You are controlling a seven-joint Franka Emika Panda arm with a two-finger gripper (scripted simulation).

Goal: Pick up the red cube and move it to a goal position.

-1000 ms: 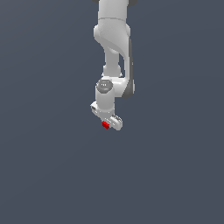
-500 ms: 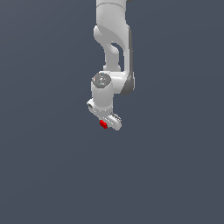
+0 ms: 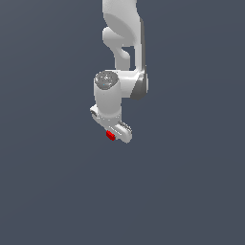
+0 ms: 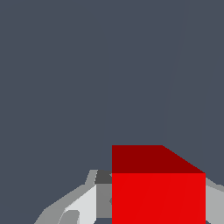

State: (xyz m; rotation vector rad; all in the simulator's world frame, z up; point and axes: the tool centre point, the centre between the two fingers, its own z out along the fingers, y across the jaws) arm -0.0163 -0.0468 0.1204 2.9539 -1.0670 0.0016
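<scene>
The red cube point(image 3: 110, 135) is a tiny bright red block held under the white gripper point(image 3: 112, 134) at the end of the white arm, in the middle of the exterior view. The gripper is shut on it, with the cube mostly covered by the hand. In the wrist view the red cube point(image 4: 157, 192) fills the near part of the picture between the grey and white fingers point(image 4: 83, 205). The cube is off the dark grey floor point(image 3: 57, 191). No goal marker shows in either view.
The white arm point(image 3: 122, 52) rises from the gripper to the top edge of the exterior view. All around is a plain dark grey surface point(image 4: 87, 78) with no other objects in view.
The arm and gripper have drifted slightly toward the exterior view's left and a little upward, carrying the red cube with them. The grip has not changed.
</scene>
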